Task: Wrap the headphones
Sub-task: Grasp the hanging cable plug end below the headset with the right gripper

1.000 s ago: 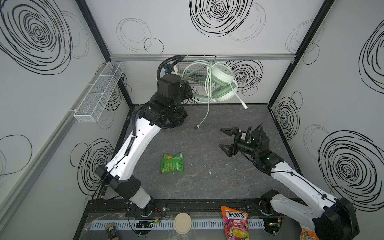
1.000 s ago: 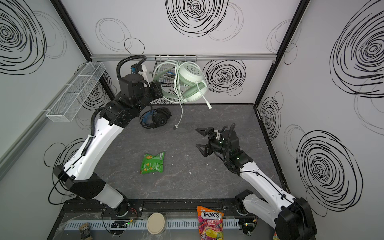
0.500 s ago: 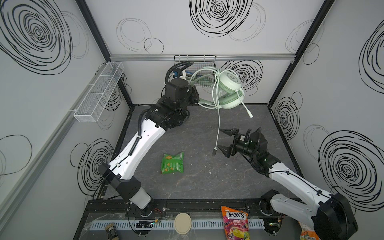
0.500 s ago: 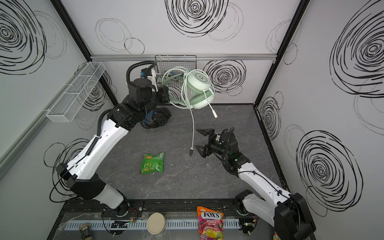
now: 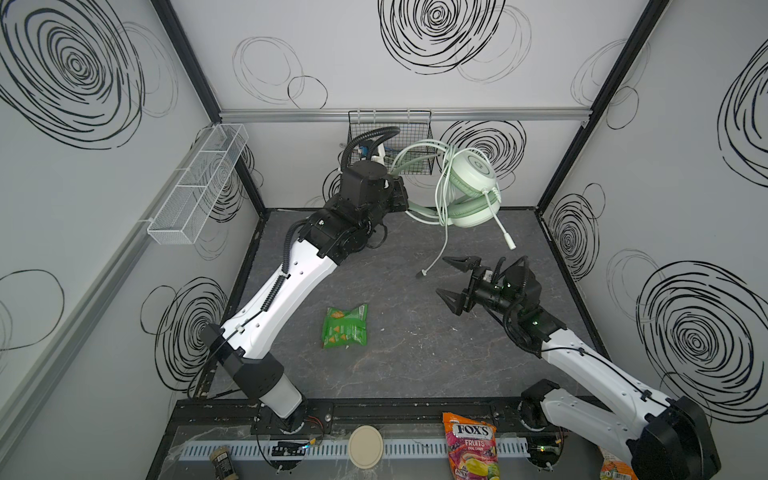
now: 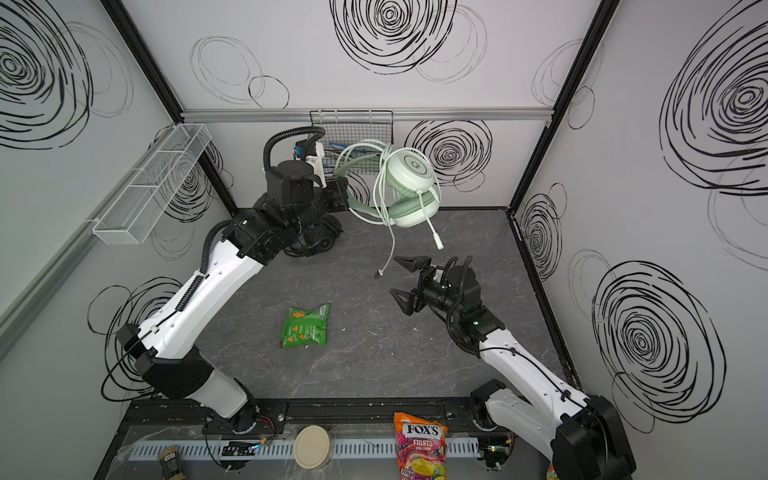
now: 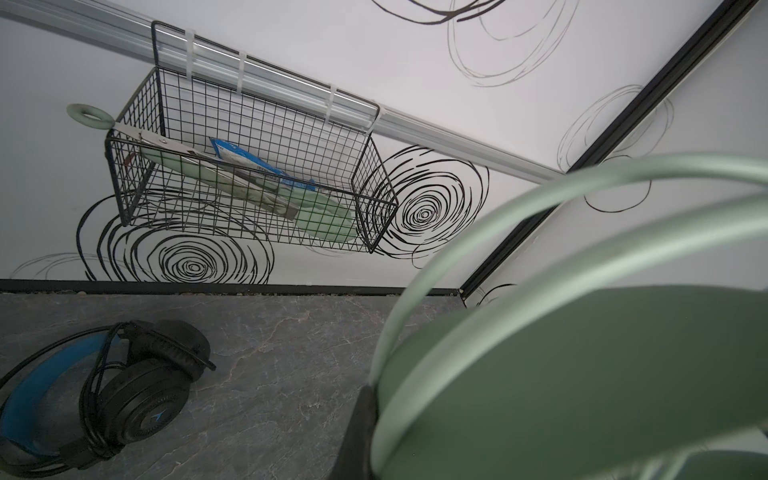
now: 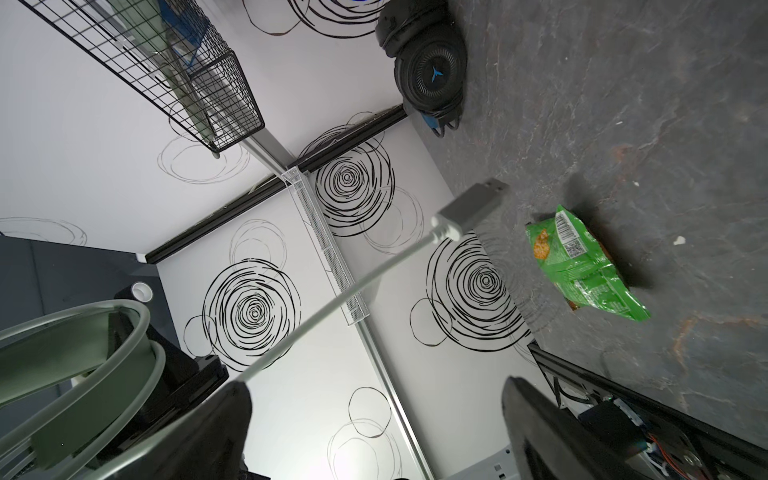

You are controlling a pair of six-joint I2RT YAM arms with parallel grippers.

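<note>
1. Compared with a second ago, the mint-green over-ear headset is hanging further right. It is now off the lower right corner of the black wire basket rather than across its front.
2. The grey plug on the headset's pale cable is dangling nearer the basket than half a second ago.
3. The left gripper is staying clenched on the headset's green headband, just below the basket.
4. The right gripper is holding nothing, jaws spread wide, well in front of the basket. The cable is passing close by one finger, and I cannot tell whether it is touching.
5. The pale cable is looping several times around the headset's headband and cups, and a boom microphone is pointing downward from the lower cup.
6. The black over-ear headset with a blue-lined headband is lying on the dark stone-look floor below the basket's left end. Its black cable is wrapping round it.
7. The basket is hanging from the back-wall rail. It is holding a blue packet and a pale green utensil whose ring handle is poking over one end.
8. A green snack packet is lying flat, well in front of the basket.
</note>
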